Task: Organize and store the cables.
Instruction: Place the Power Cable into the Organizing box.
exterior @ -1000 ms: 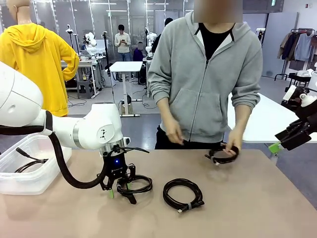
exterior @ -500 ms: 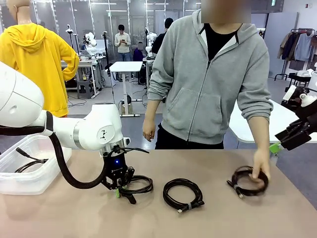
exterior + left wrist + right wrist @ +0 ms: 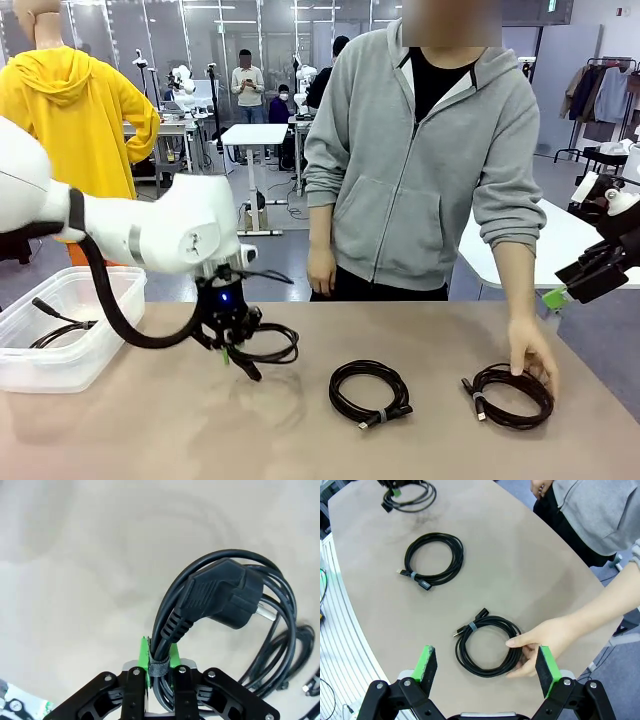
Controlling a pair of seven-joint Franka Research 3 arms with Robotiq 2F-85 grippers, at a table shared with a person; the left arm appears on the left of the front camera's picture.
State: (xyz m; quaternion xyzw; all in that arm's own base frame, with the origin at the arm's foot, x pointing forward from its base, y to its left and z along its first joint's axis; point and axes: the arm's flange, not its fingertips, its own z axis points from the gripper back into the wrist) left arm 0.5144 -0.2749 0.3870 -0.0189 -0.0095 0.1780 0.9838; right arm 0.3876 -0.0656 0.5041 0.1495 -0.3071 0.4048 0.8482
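My left gripper [image 3: 232, 348] [image 3: 160, 667] is shut on a coiled black cable [image 3: 272, 345] [image 3: 220, 592] at its small tie. The coil hangs just above the table's left part, its plug pointing away from the wrist camera. A second coiled cable [image 3: 370, 393] [image 3: 433, 560] lies flat at mid-table. A third coil [image 3: 510, 393] [image 3: 462, 652] lies at the right, with the person's hand [image 3: 532, 358] [image 3: 545, 640] resting on its edge. My right gripper [image 3: 575, 285] [image 3: 486, 655] hovers open high over that third coil, holding nothing.
A clear plastic bin [image 3: 75, 365] stands at the table's left edge with a black cable [image 3: 50, 328] inside. The person in a grey hoodie [image 3: 420, 170] stands at the far side. A white table [image 3: 540, 240] stands behind on the right.
My left gripper closed on the left coil and lifted it off the table. The person brought the third coil down onto the right of the table, with a hand still on it.
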